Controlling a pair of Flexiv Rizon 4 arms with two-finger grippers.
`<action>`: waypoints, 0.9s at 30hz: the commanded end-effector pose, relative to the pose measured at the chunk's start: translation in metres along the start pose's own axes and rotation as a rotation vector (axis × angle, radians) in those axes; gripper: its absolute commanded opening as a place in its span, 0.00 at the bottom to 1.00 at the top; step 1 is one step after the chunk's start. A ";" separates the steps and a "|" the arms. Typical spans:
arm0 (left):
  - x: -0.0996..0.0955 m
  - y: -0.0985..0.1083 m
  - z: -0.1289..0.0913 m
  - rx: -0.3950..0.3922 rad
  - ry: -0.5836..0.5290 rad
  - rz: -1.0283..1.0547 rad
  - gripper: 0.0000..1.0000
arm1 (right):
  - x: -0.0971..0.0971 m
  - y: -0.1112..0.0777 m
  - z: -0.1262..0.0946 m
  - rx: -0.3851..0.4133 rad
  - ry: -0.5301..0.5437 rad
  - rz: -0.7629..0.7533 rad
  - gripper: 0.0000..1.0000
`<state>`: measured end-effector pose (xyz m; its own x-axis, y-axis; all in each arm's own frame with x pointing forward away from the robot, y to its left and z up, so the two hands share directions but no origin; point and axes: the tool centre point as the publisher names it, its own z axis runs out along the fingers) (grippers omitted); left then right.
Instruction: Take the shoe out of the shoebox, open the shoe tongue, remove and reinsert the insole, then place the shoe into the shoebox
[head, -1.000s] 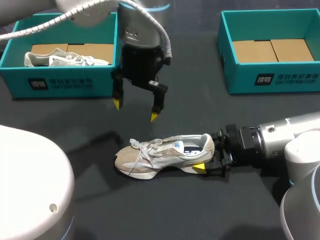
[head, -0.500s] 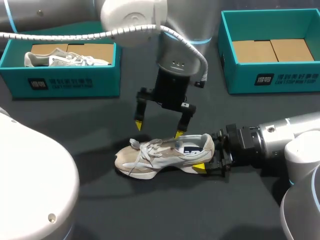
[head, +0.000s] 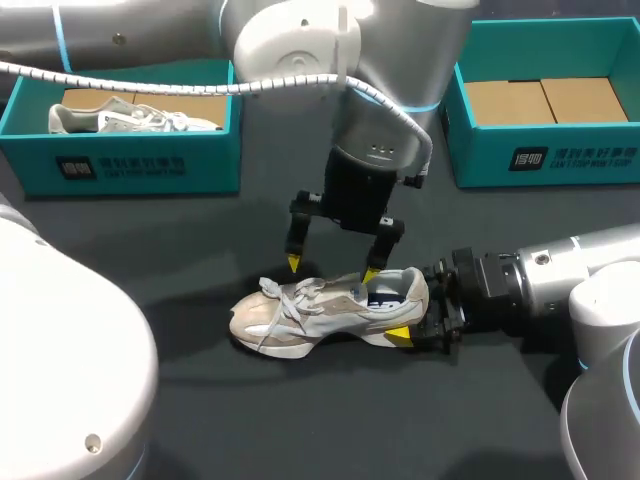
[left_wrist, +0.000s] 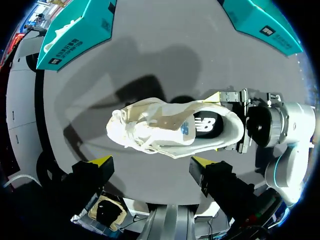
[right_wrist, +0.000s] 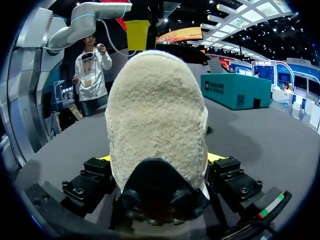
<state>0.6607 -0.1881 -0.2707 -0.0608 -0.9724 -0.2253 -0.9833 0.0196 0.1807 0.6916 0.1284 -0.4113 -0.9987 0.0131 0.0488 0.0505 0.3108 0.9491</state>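
Observation:
A beige and white shoe lies on its sole on the dark table, toe to the left. My right gripper comes in low from the right and is shut on the shoe's heel, one yellow-tipped finger on each side. My left gripper hangs open just above the shoe, its tips over the laces and the collar. In the left wrist view the shoe lies ahead of the open left gripper, with the dark insole showing in its mouth. The right gripper is at the heel there.
A teal shoebox at the back left holds another light shoe. A second teal shoebox at the back right shows only its cardboard floor. My left arm's bulk spans the upper middle of the table.
My left gripper has swung from near the left shoebox rightward and down to just above the shoe, staying open. The shoe and my right gripper have not moved.

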 end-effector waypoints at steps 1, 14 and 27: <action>0.007 -0.002 0.000 -0.004 -0.015 0.000 1.00 | 0.001 0.001 0.000 0.003 -0.001 0.000 0.00; 0.030 -0.014 0.013 -0.031 -0.067 -0.042 1.00 | 0.001 0.001 0.000 0.003 -0.001 0.000 0.00; 0.043 -0.018 0.037 -0.064 -0.133 -0.079 0.99 | 0.001 0.001 0.000 0.003 -0.001 0.000 0.00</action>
<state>0.6695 -0.2146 -0.3130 -0.0030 -0.9396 -0.3423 -0.9740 -0.0748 0.2139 0.6916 0.1283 -0.4113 -0.9987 0.0132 0.0489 0.0506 0.3109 0.9491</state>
